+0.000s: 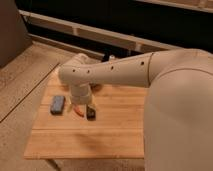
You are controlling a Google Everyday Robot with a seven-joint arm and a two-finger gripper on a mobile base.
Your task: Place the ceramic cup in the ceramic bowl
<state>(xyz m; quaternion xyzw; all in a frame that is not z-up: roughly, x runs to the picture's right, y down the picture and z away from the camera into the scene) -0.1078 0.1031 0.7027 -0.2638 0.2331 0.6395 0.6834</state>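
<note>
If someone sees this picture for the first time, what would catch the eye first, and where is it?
The big cream-white robot arm dominates, reaching from the right edge across the wooden table. Its gripper points down over the table's left part, close above a small orange object. A blue-grey block lies on one side of it, toward the picture's left, and a small black block lies on the other side.
</note>
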